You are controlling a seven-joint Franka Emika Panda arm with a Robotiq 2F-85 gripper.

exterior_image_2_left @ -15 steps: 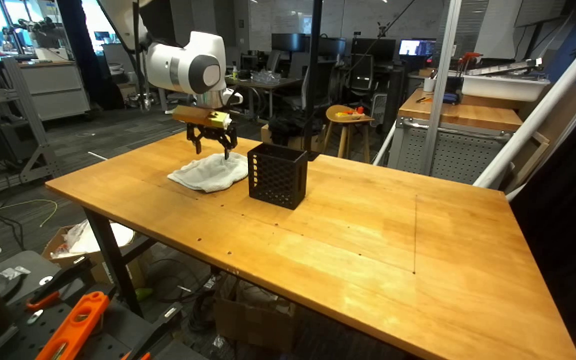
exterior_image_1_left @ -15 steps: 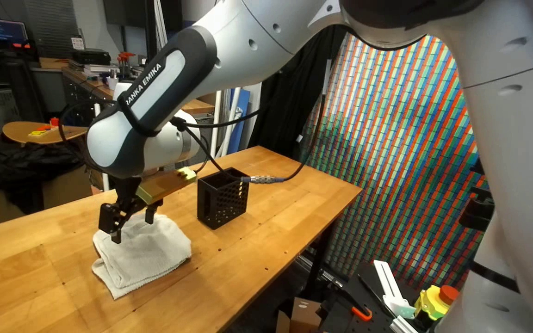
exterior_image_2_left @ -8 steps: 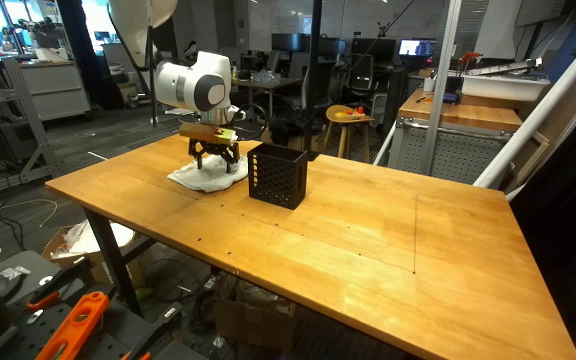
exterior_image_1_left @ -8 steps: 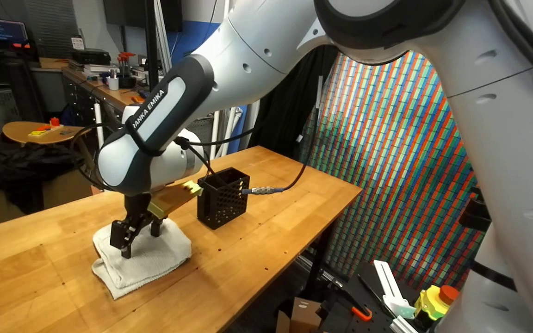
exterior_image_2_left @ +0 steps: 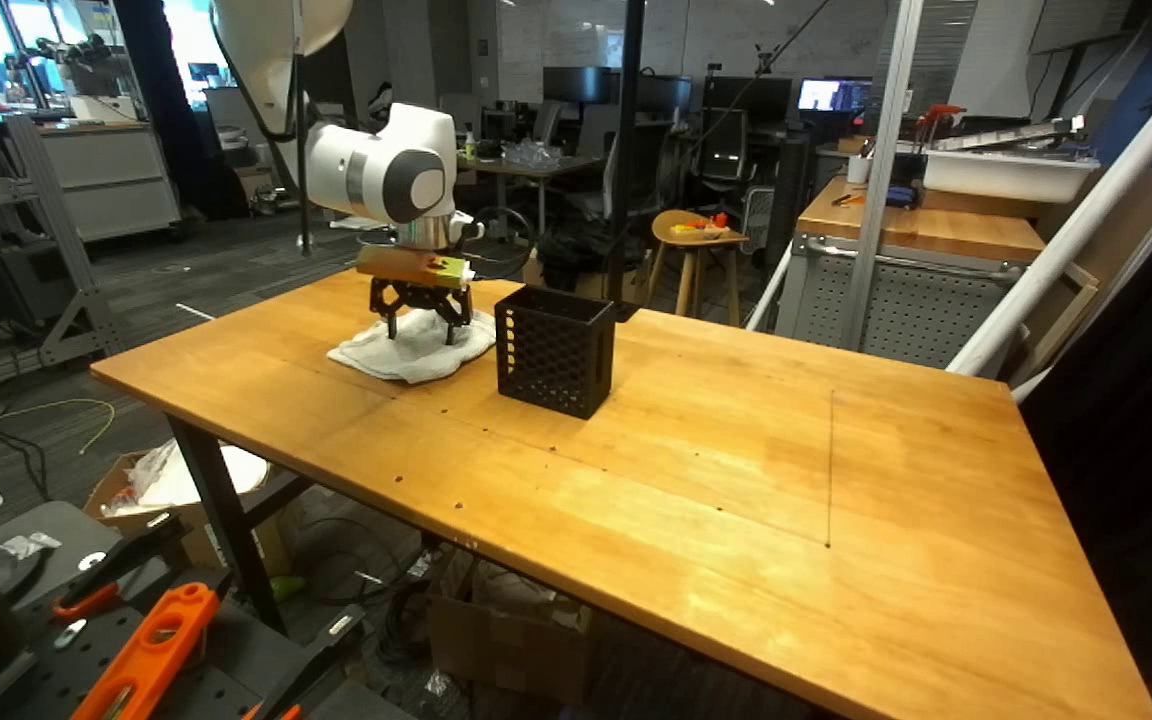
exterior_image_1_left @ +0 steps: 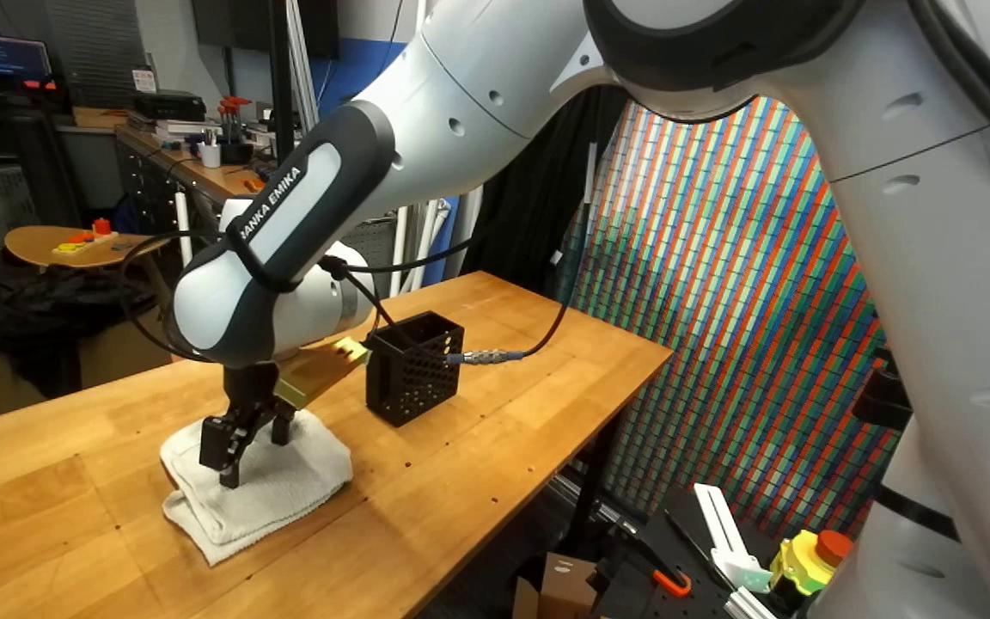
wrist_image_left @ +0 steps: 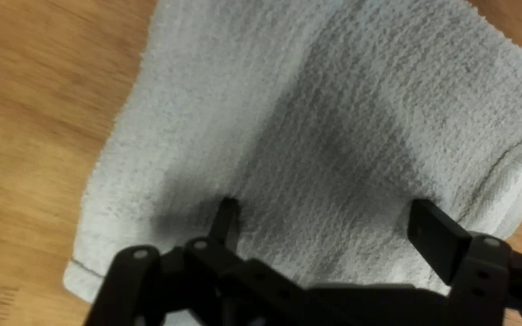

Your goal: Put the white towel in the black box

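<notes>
White towel lies folded on the desk beneath our jaws, spread wide with fingertips touching it, gripping nothing. We should press lightly and close slowly to gather several layers before lifting toward the black box, standing upright nearby.

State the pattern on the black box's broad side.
The black box has a regular lattice of small holes there; it shows best in an exterior view.

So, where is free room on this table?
In an exterior view, bare tabletop lies between the black box and the right and near edges. Crowded: the white towel, under the gripper, and the narrow gap between towel and box.
</notes>
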